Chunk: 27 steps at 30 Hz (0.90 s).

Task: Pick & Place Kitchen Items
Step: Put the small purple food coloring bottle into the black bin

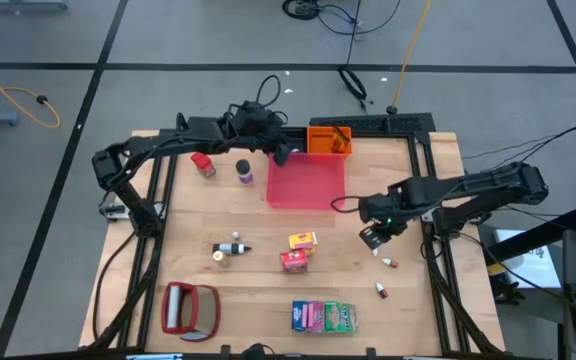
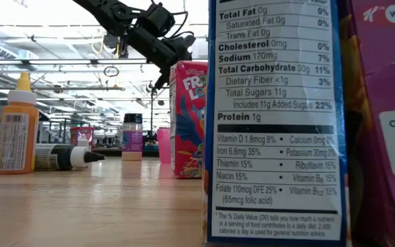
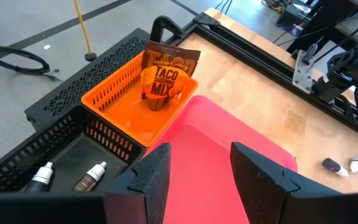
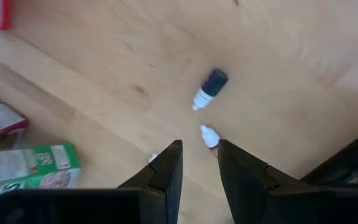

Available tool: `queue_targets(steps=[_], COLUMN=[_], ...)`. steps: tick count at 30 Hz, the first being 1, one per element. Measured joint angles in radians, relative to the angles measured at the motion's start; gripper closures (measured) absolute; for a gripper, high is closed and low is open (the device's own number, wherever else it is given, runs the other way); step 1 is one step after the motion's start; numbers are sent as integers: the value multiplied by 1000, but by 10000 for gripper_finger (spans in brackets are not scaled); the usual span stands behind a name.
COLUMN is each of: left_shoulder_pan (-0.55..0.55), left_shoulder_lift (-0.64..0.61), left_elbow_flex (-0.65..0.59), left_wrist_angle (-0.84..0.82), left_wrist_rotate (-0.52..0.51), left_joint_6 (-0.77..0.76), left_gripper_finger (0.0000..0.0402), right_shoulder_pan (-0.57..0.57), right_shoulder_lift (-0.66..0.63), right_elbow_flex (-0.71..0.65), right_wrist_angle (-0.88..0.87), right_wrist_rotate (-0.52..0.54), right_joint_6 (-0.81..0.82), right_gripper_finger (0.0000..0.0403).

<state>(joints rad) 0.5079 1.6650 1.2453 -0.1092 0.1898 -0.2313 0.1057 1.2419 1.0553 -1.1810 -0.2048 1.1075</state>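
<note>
My left end effector (image 3: 194, 171) hangs released over the smooth pink tray (image 3: 229, 155), beside a slotted orange basket (image 3: 114, 106). My right end effector (image 4: 197, 155), also released, hovers above a tiny bottle (image 4: 209, 86) on the woodgrain tabletop (image 4: 278, 56).

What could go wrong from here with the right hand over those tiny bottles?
The right hand hangs open above two tiny bottles lying on their sides; the nearer bottle sits off-centre by one finger, so closing may flick it away. Both lie well in from the table edge and are unlikely to roll off.
</note>
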Motion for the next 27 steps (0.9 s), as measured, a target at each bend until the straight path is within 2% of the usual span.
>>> queue_targets(steps=[10,27], left_shoulder_pan=[0,0], left_shoulder_lift=[0,0], left_elbow_flex=[0,0], left_wrist_angle=[1,1], left_wrist_rotate=[-1,-1], left_joint_6=[0,0], left_gripper_finger=[231,231], right_shoulder_pan=[29,29], right_shoulder_lift=[0,0], right_elbow_flex=[-240,-334], right_wrist_angle=[310,384], right_wrist_rotate=[-12,-7], right_joint_6=[153,218], right_gripper_finger=[309,309])
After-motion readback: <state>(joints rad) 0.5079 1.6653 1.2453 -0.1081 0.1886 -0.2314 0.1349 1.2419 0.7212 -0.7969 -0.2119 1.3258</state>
